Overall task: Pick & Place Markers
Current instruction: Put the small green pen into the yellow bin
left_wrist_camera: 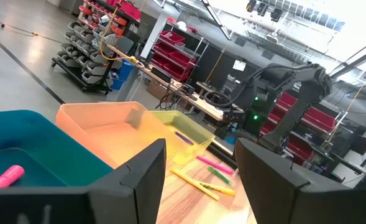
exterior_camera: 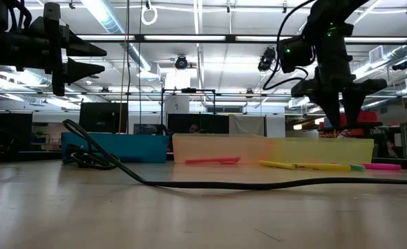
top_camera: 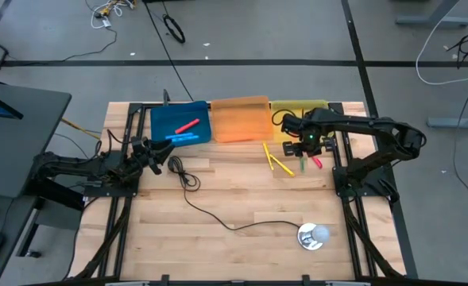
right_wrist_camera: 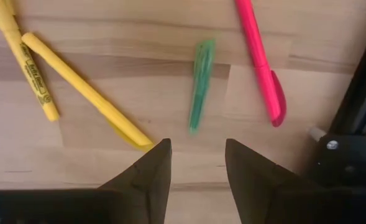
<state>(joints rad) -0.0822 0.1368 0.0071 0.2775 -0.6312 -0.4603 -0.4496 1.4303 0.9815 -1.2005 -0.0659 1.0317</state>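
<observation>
Watching from above — table: wooden table (top_camera: 234,202) with three trays along its far edge and loose markers near the right arm
Trays: blue tray (top_camera: 181,123) on the left, orange tray (top_camera: 240,119) in the middle, yellow tray (top_camera: 297,111) on the right, set side by side and touching
Right arm: right gripper (right_wrist_camera: 194,163) hangs over the loose markers in front of the yellow tray, pointing down at the wood; jaws spread with a clear gap, nothing between them
Left arm: left gripper (left_wrist_camera: 201,171) waits just in front of the blue tray, lifted off the table; jaws spread, holding nothing
Cable: black cable (top_camera: 218,218) snakes from the left gripper's side across the table toward the round silver object (top_camera: 313,236) at the near edge
Already placed: red marker (top_camera: 187,125) and two blue markers (top_camera: 184,138) lie inside the blue tray; a purple marker (left_wrist_camera: 184,137) shows in the yellow tray; the orange tray holds a pink or red marker, as far as I can tell
Still out: two yellow markers (right_wrist_camera: 83,90), the green marker (right_wrist_camera: 200,84) and the pink marker (right_wrist_camera: 262,62) all lie on the wood, near each other, the two yellow ones touching
Closest target: the green marker sits right ahead of the right fingertips, lined up with the gap
Progress, my call: early to middle — a few markers are binned, at least four are left, and no pick is underway yet
Next, my guess: a drop onto the green marker, then a short carry to a tray
</observation>
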